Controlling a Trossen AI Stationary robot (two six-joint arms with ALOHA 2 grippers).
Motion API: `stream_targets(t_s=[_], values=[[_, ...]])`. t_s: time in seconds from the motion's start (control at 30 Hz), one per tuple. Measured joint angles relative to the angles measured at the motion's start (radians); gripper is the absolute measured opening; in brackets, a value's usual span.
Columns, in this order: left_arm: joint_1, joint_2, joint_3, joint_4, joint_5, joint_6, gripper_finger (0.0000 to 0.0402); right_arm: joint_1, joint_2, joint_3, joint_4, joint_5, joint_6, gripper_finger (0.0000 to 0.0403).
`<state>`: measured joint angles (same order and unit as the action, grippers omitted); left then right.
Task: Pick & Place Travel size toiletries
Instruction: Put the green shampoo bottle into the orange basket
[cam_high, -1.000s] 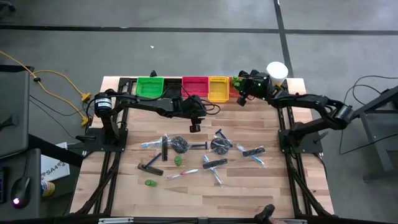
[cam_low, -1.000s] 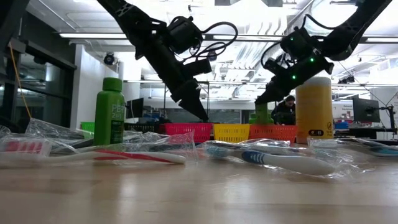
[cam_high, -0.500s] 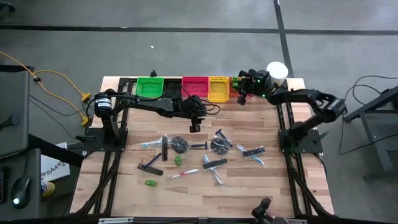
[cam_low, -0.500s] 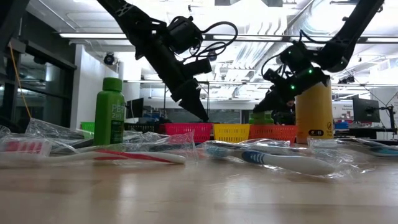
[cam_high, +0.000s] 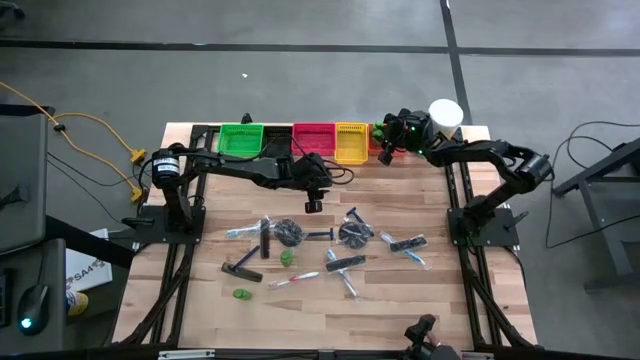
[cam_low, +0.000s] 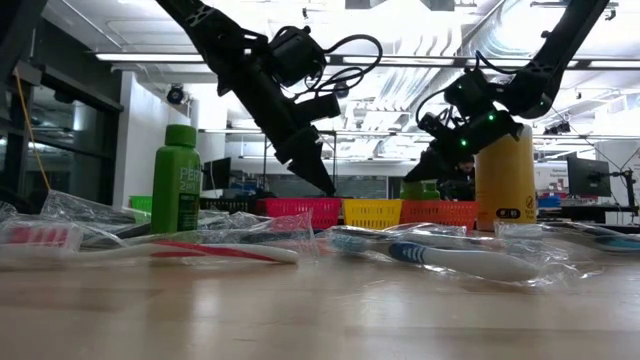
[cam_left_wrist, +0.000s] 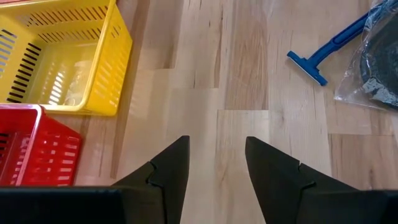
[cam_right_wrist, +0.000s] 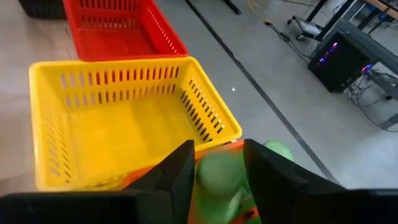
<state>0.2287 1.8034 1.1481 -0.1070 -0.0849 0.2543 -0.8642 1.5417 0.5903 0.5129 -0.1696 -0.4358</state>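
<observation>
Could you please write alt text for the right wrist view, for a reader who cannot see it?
The right gripper reaches over an orange bin, with a little green bottle between its dark fingers. Ahead sit an empty yellow bin and a red bin beyond it, with grey floor alongside.

The high view looks straight down on the whole tabletop (cam_high: 200, 300); the low view sits at its surface, facing level toward the room; each wrist view looks closely downward past its own fingers; all four share the yellow bin (cam_high: 351, 143) (cam_low: 372, 212) (cam_left_wrist: 62, 56) (cam_right_wrist: 118, 118).
</observation>
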Motion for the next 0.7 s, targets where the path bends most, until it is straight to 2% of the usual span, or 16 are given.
stream_targets(t_s=[0.23,0.37,0.43,0.7], values=[[0.000,0.000,0.000,0.000,0.000,0.000,0.0154,0.000,0.000,0.000,-0.003,0.004,0.042,0.0119],[0.000,0.000,0.000,0.000,0.000,0.000,0.0154,0.000,0.000,0.000,0.012,0.058,0.047,0.0113],[0.000,0.000,0.000,0.000,0.000,0.000,0.0154,0.000,0.000,0.000,0.030,0.086,0.061,0.0115],[0.000,0.000,0.000,0.000,0.000,-0.001,0.0154,-0.002,-0.002,0.000,0.053,0.084,0.126,0.0133]])
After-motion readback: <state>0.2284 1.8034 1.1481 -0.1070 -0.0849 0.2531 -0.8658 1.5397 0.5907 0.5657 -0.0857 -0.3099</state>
